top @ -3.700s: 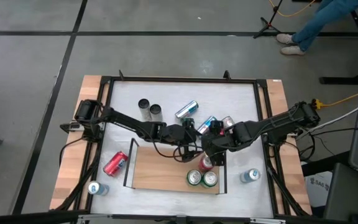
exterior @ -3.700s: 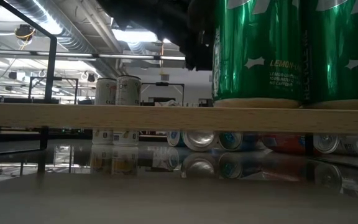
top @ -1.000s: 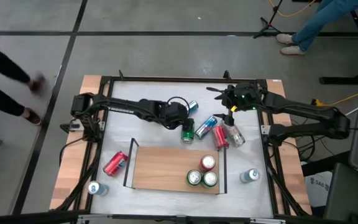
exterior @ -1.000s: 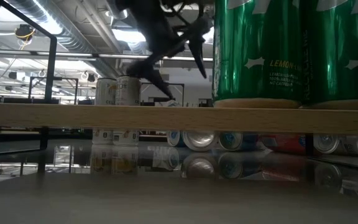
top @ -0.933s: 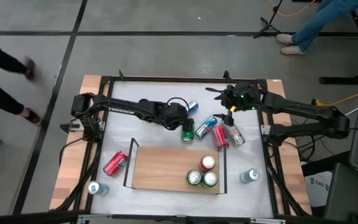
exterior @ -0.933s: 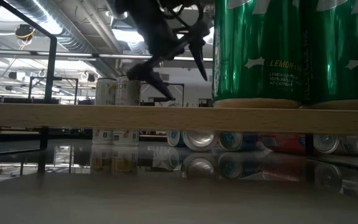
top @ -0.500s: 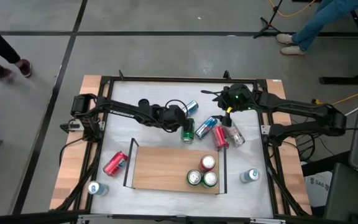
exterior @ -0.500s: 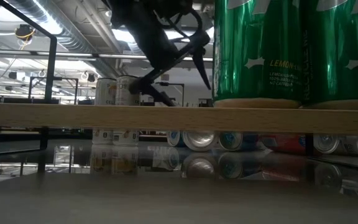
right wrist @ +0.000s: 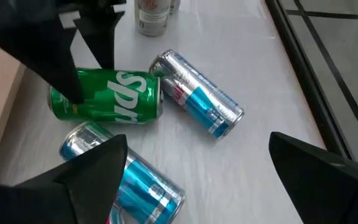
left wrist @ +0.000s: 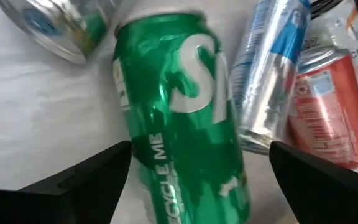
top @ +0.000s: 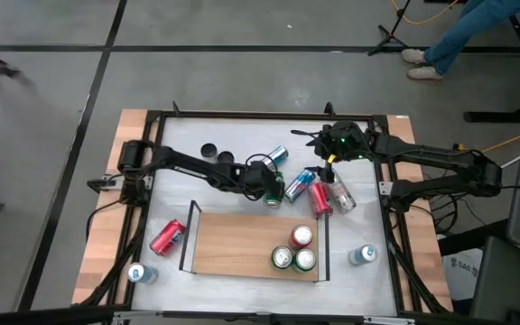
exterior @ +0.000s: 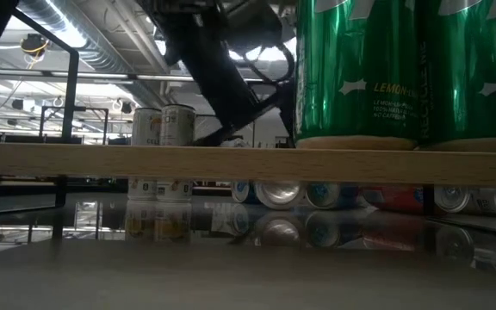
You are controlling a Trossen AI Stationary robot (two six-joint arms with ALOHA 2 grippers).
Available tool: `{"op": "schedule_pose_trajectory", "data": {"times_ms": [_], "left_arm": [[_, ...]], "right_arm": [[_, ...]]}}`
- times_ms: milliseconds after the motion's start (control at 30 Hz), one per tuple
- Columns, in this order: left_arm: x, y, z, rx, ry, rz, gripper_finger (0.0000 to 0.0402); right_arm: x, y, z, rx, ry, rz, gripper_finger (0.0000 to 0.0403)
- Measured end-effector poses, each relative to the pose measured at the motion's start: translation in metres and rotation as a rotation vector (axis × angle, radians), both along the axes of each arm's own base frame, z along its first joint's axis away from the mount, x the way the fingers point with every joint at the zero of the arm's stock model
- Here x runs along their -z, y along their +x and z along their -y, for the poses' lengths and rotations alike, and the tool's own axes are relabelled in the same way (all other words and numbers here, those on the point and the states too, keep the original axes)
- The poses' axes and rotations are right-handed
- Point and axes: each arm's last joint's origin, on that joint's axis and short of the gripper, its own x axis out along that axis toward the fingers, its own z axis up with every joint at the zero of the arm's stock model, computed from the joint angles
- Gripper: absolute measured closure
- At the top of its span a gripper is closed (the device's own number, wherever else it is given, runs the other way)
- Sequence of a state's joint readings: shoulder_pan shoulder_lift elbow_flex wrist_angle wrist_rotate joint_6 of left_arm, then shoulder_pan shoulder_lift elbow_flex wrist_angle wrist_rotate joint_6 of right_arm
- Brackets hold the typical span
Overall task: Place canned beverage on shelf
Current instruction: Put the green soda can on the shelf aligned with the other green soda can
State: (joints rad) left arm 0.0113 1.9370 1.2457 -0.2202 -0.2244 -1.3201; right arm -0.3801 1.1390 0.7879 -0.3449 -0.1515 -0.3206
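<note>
In the low view, the green can [exterior: 360,73] standing on the shelf [exterior: 248,162] reads "LEMON-L", cut off at its curve, with smaller lines beneath too fine to read. In the left wrist view, the green can [left wrist: 179,118] lying on the counter [left wrist: 36,124] carries a large white "S" and the words "CYCLE ME" along its side. In the right wrist view the same can shows white letters "Spr". Most print on the other cans is unreadable.

green can [left wrist: 185,130] blurred, partly cropped
</note>
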Motion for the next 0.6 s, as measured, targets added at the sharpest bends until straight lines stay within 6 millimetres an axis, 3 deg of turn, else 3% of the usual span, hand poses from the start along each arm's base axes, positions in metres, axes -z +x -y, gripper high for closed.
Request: {"op": "schedule_pose_trajectory", "data": {"times_ms": [200, 600], "left_arm": [[0.016, 0.007, 0.000, -0.003, -0.012, 0.008, 0.0025], [0.017, 0.007, -0.007, -0.038, 0.005, 0.004, 0.0026]], "right_arm": [[0.000, 0.000, 0.000, 0.000, 0.001, -0.001, 0.0020], [0.000, 0.000, 0.000, 0.000, 0.001, -0.001, 0.0020]]}}
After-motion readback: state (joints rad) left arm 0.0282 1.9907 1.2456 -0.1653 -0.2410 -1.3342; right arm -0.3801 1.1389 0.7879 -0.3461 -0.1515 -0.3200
